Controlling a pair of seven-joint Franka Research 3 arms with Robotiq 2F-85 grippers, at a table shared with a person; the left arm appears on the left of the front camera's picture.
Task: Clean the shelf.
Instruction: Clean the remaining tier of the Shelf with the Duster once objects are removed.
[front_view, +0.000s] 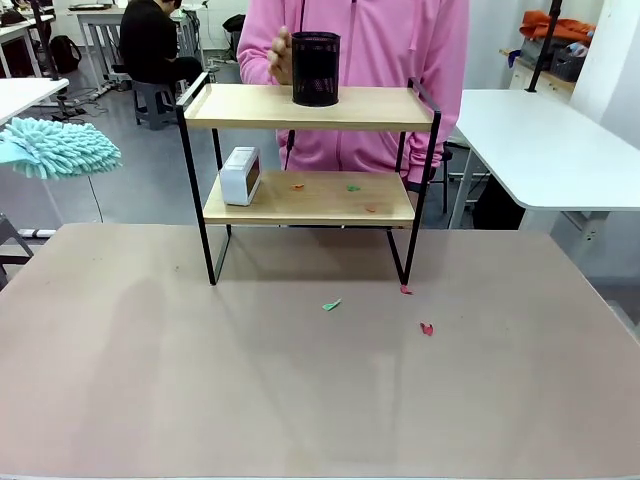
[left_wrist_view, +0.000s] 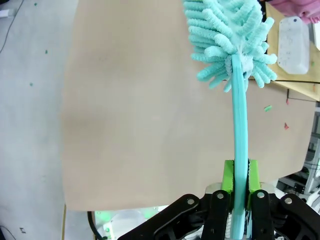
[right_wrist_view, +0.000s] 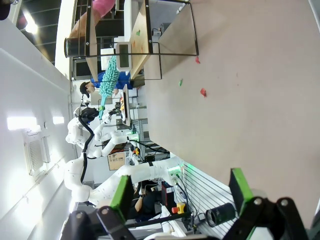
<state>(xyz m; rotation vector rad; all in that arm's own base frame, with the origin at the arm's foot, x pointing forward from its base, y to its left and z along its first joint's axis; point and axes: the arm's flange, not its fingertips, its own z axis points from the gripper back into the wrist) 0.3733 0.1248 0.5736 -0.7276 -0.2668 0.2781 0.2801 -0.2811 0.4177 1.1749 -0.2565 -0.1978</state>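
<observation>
Left gripper (left_wrist_view: 241, 176) clamped on duster (left_wrist_view: 230, 40) handle, head at 10 o'clock in front view, well apart from shelf (front_view: 380, 107). Right gripper (right_wrist_view: 181, 189) jaws apart, empty. Shelf at 12 o'clock on table (front_view: 150, 380); scraps (front_view: 352, 187) on lower board. Person's hand (front_view: 281, 55) by mesh cup (front_view: 316, 69). Probably approach step; next, swing duster toward 2 o'clock onto lower board, dodging white box (front_view: 240, 175).

Front cam: fixed, robot side, faces across desk (front_view: 150, 380) to shelf (front_view: 310, 107) + person (front_view: 380, 60) at far edge; mid-range. L wrist cam: high over desk, rolled, looks down along left end effector (left_wrist_view: 241, 192) + duster (left_wrist_view: 230, 35). R wrist cam: low, rolled sideways, shelf far off. All share shelf, desk, scraps (front_view: 331, 305).
</observation>
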